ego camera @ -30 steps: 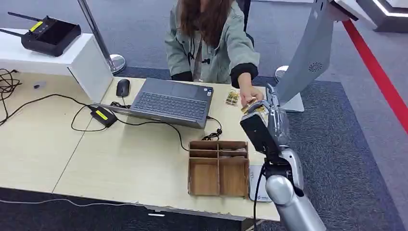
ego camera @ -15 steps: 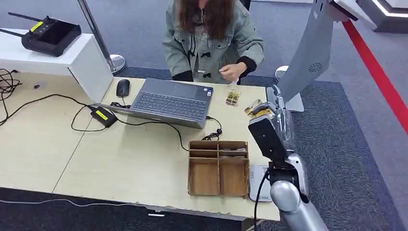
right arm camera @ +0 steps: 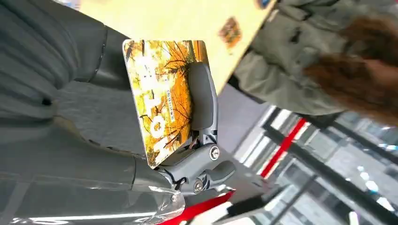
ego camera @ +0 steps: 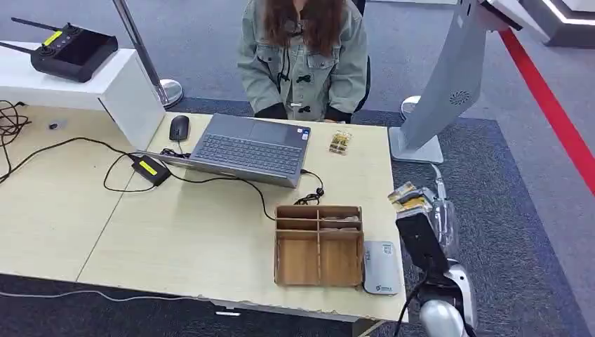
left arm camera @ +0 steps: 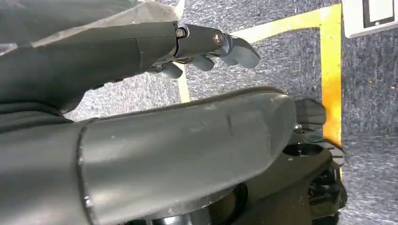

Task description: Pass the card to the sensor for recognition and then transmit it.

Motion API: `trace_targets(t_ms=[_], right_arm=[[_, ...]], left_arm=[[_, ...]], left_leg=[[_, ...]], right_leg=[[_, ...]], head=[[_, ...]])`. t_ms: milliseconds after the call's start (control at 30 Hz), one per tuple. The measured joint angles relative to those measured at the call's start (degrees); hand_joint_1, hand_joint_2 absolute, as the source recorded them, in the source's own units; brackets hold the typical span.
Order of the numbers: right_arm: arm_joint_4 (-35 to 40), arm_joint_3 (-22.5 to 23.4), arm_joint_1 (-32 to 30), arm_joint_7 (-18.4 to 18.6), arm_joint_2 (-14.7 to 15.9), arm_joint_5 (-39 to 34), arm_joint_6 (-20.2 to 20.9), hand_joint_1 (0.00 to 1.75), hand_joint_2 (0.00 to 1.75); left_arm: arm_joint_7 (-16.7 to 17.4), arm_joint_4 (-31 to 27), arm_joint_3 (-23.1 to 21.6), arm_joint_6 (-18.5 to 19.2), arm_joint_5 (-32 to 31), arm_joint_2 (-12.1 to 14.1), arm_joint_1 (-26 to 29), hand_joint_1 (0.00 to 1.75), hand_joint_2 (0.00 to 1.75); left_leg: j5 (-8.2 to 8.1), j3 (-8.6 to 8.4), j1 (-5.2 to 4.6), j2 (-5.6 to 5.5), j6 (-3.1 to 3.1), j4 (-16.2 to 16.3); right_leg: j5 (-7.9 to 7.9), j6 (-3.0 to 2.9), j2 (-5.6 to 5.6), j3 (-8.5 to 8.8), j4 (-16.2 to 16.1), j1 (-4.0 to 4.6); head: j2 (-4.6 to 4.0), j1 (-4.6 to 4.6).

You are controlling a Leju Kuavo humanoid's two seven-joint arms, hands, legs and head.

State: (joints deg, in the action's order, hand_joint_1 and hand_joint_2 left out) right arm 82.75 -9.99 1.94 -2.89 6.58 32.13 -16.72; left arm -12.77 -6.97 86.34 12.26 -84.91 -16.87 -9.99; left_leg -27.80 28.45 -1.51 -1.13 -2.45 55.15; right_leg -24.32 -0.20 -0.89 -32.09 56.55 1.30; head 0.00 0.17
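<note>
The right hand (ego camera: 421, 214) holds the card (right arm camera: 162, 96). Current step: carry to the sensor (ego camera: 381, 267), just beside the hand. Next: lower the card flat onto it.

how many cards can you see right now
2: one card pinched in the right hand off the table's right edge, another card lying on the table by the laptop. The organizer compartments may hide more.

A light wooden table (ego camera: 175, 232) fills the left and the middle of the head view. At the upper left stands a white box-shaped stand (ego camera: 105, 88), and behind it a metal pole (ego camera: 144, 53) rises from a round base. The floor is a grey-blue carpet (ego camera: 519, 210), with a red stripe (ego camera: 554, 112) running down the upper right. A grey kiosk stand (ego camera: 449, 84) leans at the upper right.
</note>
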Motion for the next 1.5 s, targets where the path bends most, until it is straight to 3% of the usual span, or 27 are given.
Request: trace_targets(t_ms=[200,400,1000,1200,1400,1500], right_arm=[[-7.79,2.8,-3.45,-3.28,-0.83,0.5,-3.08,1.75,1.75],[-14.0,4.04,-4.62,-3.23,-1.84,1.55,-4.57,1.75,1.75],[-22.73,4.54,-3.96,-0.89,-3.72,2.58,-3.15,1.75,1.75],[-17.91,4.65,-3.48,3.22,-2.69,4.18,-2.12,1.75,1.75],[-3.81,4.59,0.6,11.0,-0.7,9.86,4.49,1.75,1.75],[2.88,4.22,5.84,14.56,-0.13,12.56,7.3,1.75,1.75]], left_arm=[[-0.24,0.0,0.92,-0.15,1.79,0.0,-0.05,0.0,0.0],[-0.44,0.0,1.05,-0.15,2.1,0.02,-0.05,0.0,0.0],[-1.29,0.0,1.07,-0.09,1.25,0.07,-0.1,0.0,0.0],[-1.0,0.0,1.07,-0.09,0.04,0.11,-0.06,0.0,0.0],[0.15,0.0,1.05,-0.02,-1.9,0.11,-0.02,0.0,0.0],[0.79,0.0,0.92,0.41,-2.3,0.11,0.0,0.0,0.0]], left_leg=[[0.01,0.03,0.0,0.01,0.01,0.0],[0.01,0.01,0.01,0.01,0.01,0.0],[0.01,0.03,0.01,0.03,0.01,-0.01],[0.02,0.04,0.0,0.04,0.0,0.0],[0.06,0.01,-0.02,0.04,-0.01,0.0],[0.08,0.01,-0.01,0.14,0.01,0.0]], right_leg=[[0.01,-0.01,0.0,0.01,0.01,0.0],[0.0,-0.01,0.0,-0.01,0.02,0.01],[0.0,-0.01,0.0,0.01,0.02,0.0],[0.03,0.0,0.0,0.04,0.03,-0.02],[0.05,0.01,0.0,0.06,0.03,-0.03],[0.1,0.0,-0.05,0.07,0.05,-0.03]], head=[[-0.02,0.0],[-0.02,0.0],[-0.02,0.0],[-0.02,0.0],[-0.02,0.0],[-0.02,0.0]])
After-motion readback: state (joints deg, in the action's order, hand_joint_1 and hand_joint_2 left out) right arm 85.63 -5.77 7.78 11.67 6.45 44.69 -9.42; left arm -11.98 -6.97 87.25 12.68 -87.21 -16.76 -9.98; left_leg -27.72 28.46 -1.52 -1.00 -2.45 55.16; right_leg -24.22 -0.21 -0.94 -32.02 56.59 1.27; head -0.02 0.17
